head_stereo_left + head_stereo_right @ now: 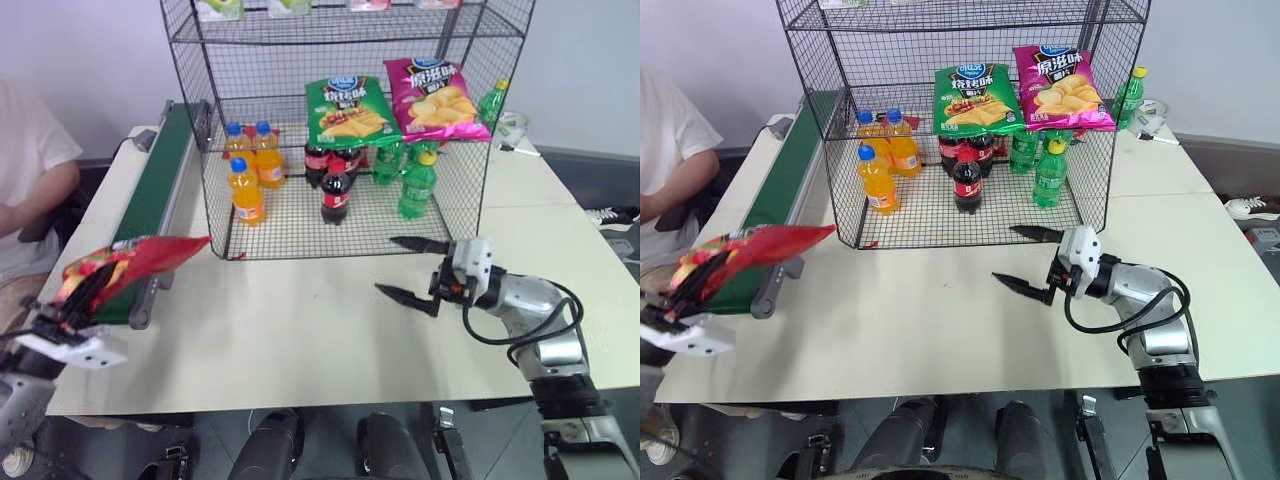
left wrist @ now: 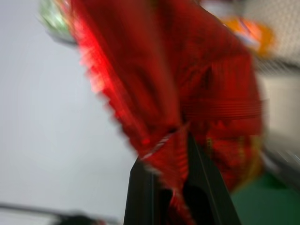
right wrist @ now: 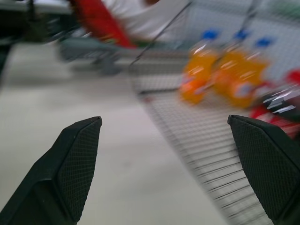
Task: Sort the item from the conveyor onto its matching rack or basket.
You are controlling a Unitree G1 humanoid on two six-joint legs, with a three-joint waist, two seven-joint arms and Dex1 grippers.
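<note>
We have the glossy red crisp bag [image 1: 135, 258] pinched by one end in our left tool [image 1: 62, 318], whose two black fingers [image 2: 140, 197] are closed tight on the crimped edge of the foil, and the bag hangs in the air above the near end of the long dark green conveyor belt with grey side rails [image 1: 160, 190], clear of the belt and of the pale worktop [image 1: 300, 320]. Its long axis runs nearly level, rising slightly from the gripped end by our left tool to the free end, which points across towards the tall black wire-mesh shelving cage [image 1: 345, 130]. Our right tool [image 1: 412, 268] stands wide and empty above the worktop, just in front of the cage's open face. To do this step well, we judge that we should carry the bag across in a level sweep, keeping it high enough to pass the conveyor's rail and the cage's lower front wire. We would aim for the tier where the green crisp bag [image 1: 347, 108] and the magenta crisp bag [image 1: 433, 96] lean above the bottles. A hold on the seam alone lets the bag swing, so a slow move would help, and we should keep our right tool out of the bag's path.
</note>
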